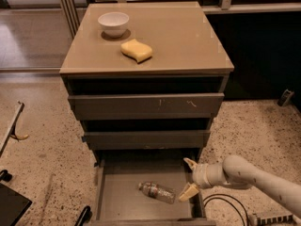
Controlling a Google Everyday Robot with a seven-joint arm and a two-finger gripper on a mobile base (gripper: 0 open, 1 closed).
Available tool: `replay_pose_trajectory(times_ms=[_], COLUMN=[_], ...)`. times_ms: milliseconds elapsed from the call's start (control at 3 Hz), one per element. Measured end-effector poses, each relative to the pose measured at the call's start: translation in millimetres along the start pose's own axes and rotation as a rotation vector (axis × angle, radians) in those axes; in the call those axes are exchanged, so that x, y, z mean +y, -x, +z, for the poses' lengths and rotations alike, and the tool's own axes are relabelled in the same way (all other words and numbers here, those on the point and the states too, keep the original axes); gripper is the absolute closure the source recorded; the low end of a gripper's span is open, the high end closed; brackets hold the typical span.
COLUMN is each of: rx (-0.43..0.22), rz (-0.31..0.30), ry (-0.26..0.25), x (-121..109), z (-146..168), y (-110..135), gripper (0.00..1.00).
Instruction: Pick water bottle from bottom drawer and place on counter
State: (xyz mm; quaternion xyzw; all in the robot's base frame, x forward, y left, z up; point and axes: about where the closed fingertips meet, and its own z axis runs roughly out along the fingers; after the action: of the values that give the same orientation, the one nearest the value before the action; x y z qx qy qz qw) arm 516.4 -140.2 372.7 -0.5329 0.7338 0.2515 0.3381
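Gripper point(189, 177), camera view: fingers spread, nothing held; sits at the right wall of the open drawer point(123, 199), just right of the bottle point(156, 192), lower fingertip near its end. Step in hand, by judgement: closing in for the grasp. Advice: straddle the body across its width, not along it; keep low to the floor; close gently, as thin plastic may squash or roll off. Bottle: small, clear, dark reddish label band, lying on its side, slanted, on the grey floor right of centre. Counter point(183, 36): bowl point(113, 22) and sponge point(137, 50) at left; right half suits the placing
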Motion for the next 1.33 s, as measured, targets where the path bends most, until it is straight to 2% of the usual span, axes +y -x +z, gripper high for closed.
replay_pose_trajectory(times_ms=[667,1000,1333], rx=[-0.159,-0.158,-0.144], rz=[-0.039,-0.048,-0.118], ry=[0.099,0.098,0.129], x=[-24,-22,-26], z=[107,109,128], y=[-42,-40,-50], gripper=[0.00,0.00,0.00])
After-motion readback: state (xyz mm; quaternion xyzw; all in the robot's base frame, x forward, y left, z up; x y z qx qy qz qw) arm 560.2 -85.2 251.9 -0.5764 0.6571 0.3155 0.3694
